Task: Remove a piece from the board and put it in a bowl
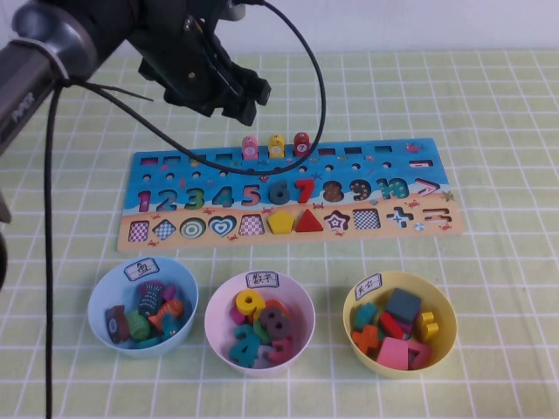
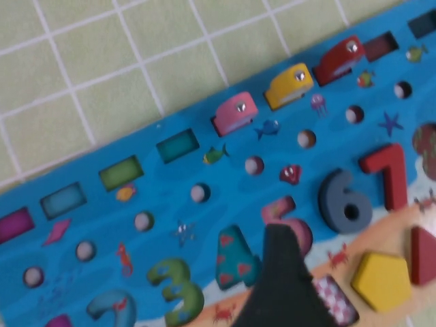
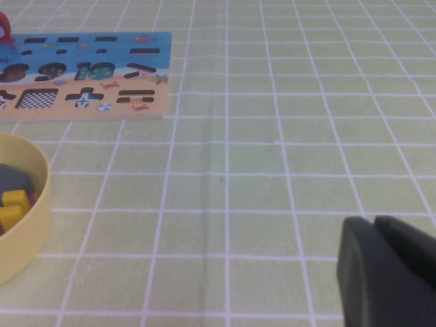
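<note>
Pink, the piece (image 1: 249, 147) stood in a slot on the board's (image 1: 367, 170) far edge, beside yellow and red ones, so it could be plucked. The left jaws (image 1: 234, 98) hovered just above and behind it, empty; their opening I cannot tell. The right jaws (image 3: 385, 272) looked closed, parked over bare worktop (image 3: 272, 170), well apart. The blue bowl (image 1: 113, 275) waited nearer.

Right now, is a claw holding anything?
No. The left claw hangs over the board near the pink piece; the right claw sits apart, empty.
</note>
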### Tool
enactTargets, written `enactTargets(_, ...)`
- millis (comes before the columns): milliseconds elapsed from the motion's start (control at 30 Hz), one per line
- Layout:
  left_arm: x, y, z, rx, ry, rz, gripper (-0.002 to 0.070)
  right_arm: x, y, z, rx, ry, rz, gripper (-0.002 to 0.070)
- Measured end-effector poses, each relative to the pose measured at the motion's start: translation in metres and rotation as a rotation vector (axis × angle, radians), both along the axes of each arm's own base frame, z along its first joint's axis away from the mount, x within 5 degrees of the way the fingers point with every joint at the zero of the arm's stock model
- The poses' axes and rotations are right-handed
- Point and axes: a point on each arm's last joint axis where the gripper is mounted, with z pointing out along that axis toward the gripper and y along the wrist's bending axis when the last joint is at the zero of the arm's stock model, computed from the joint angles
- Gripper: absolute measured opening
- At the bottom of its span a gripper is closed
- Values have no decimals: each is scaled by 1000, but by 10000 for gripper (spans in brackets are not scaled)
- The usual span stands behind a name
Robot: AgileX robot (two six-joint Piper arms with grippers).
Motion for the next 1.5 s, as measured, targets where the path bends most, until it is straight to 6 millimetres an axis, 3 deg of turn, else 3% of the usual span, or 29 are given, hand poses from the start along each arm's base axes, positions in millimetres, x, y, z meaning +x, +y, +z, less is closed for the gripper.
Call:
enactTargets(333, 33, -20, -48, -14, 29, 28, 449, 0, 0, 0, 0, 0, 0, -17)
enactTargets(933, 52, -23, -64, -12, -71, 78, 451, 0, 0, 0, 0, 0, 0, -17)
enactTargets(1200, 57, -27, -86, -8, -46, 95, 452, 0, 0, 0, 0, 0, 0, -17)
enactTargets(1500, 62, -30, -97, -15, -61, 94, 452, 0, 0, 0, 0, 0, 0, -17)
